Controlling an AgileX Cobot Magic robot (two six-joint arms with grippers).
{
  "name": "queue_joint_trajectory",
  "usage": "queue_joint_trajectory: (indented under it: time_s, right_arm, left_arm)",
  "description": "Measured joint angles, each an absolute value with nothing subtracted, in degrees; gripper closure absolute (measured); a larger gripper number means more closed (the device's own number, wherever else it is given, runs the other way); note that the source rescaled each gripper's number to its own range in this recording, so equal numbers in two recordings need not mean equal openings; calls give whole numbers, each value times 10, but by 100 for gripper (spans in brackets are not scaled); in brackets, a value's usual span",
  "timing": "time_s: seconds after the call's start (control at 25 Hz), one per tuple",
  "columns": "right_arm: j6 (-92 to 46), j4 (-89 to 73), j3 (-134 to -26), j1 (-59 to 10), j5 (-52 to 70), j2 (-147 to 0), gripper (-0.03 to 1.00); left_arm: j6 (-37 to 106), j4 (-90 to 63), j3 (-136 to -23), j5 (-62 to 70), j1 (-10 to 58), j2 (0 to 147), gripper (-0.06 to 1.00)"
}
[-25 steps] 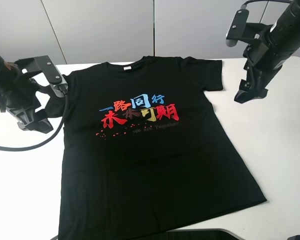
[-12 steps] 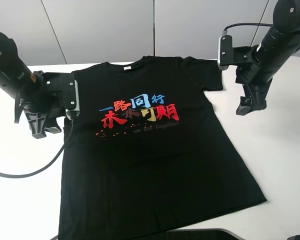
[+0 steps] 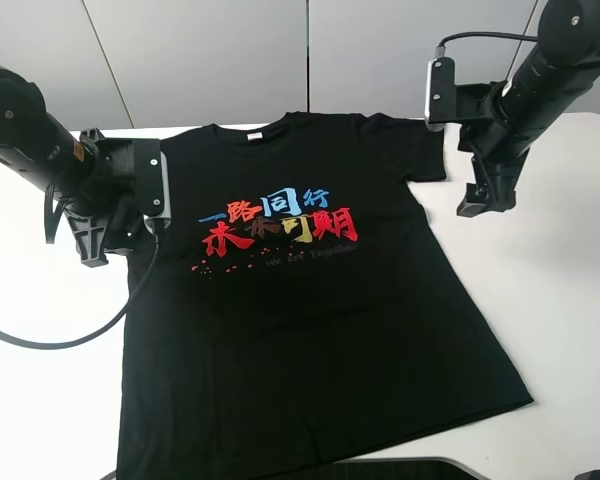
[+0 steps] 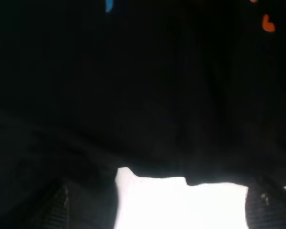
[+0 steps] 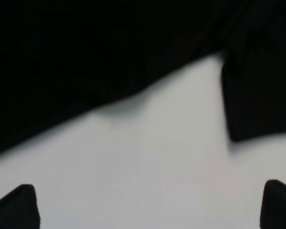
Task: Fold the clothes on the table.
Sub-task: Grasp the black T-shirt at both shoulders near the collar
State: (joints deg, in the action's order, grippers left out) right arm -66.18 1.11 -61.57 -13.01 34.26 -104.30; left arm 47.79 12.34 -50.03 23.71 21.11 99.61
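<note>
**A:** Where is the shirt?

**B:** The black short-sleeved cotton T-shirt point(image 3: 310, 320) lies spread flat and chest up in the middle of the plain white matte tabletop point(image 3: 560, 330). Its collar points to the far edge and its hem reaches almost to the near edge. The red, blue and yellow Chinese characters point(image 3: 280, 222) run across the chest, and a small white neck label point(image 3: 254, 135) shows at the collar.

**A:** And the left tool?

**B:** The left tool point(image 3: 105, 235) is at the shirt's left side, by the sleeve, and the arm hides that sleeve in the high view. In the left wrist view its two fingers stand spread far apart. Between them are black cloth and a strip of bare tabletop, and nothing is pinched. I can't tell whether it touches the cloth.

**A:** The right one?

**B:** The right tool point(image 3: 477, 200) is over bare tabletop just beside the right sleeve point(image 3: 425, 150), toward the far right corner. Its fingers are spread wide too. In the right wrist view there is only white surface between them, with the shirt's edge beyond. It pinches nothing.

**A:** Anything else on the tabletop?

**B:** A black cable point(image 3: 70, 338) hangs from the left arm and loops over the left part of the tabletop. Grey wall panels point(image 3: 210, 60) stand behind the far edge.
</note>
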Motion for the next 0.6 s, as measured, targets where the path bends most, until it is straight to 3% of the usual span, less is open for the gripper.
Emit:
queue_joint_trajectory:
  time_s: [0.28,0.6]
  right_arm:
    - [-661,60,-617,-215,306,-1085,-3]
    - [-654,83,-617,-227,295,-1106,-1]
  left_arm:
    - [473,140,-501,242,211,996,-6]
    - [473,141,-502,247,211,1029,-6]
